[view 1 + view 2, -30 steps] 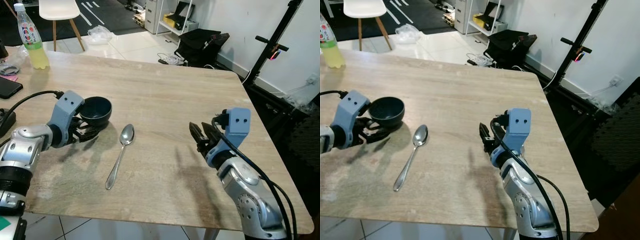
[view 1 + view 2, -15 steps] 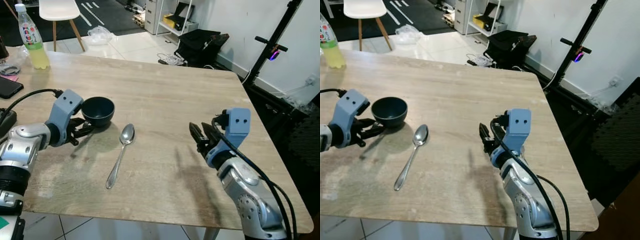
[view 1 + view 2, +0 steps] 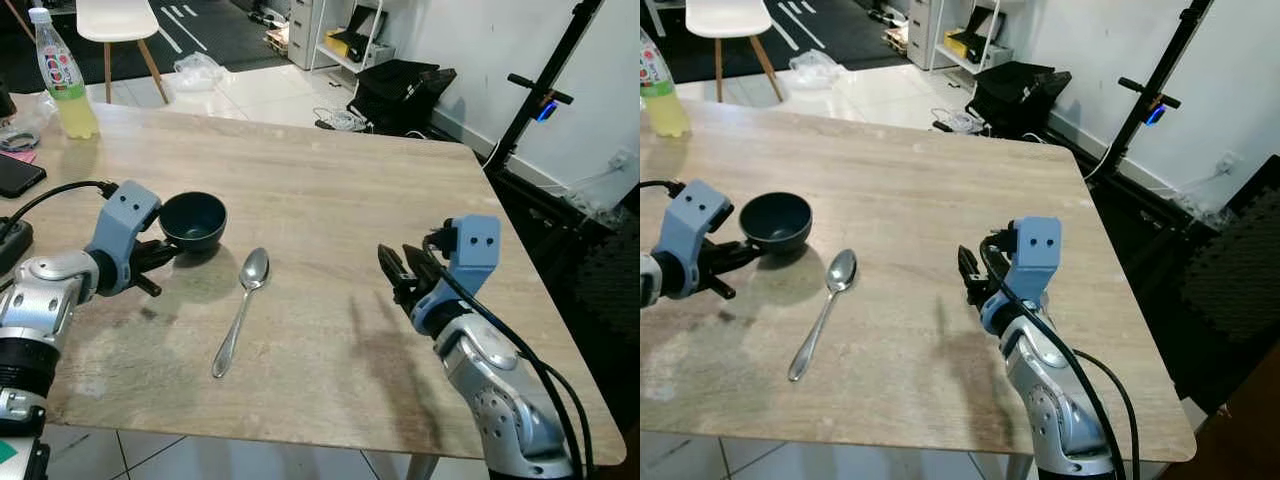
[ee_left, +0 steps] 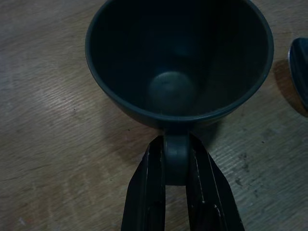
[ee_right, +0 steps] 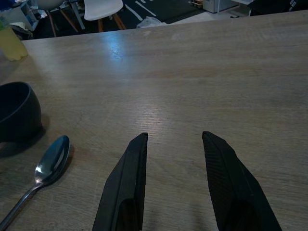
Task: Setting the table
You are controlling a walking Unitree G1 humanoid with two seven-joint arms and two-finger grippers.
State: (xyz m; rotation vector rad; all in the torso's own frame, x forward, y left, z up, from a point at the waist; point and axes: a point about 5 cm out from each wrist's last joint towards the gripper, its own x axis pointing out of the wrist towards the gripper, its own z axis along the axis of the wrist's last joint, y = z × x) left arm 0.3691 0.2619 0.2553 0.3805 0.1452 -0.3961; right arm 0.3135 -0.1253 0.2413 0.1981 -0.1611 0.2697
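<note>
A dark blue-grey ceramic cup is being held upright on the light wooden table, its stubby handle pinched between the closed fingers of the left gripper. Just beside it, a silver metal spoon is lying with its bowl pointing away from the robot. The right gripper is being held with fingers spread, gripping nothing.

Home dining area, wooden table, chair

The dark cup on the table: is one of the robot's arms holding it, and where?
Yes. The left tool is shut on the dark cup by its small handle. The right tool is open, holding nothing.
</note>
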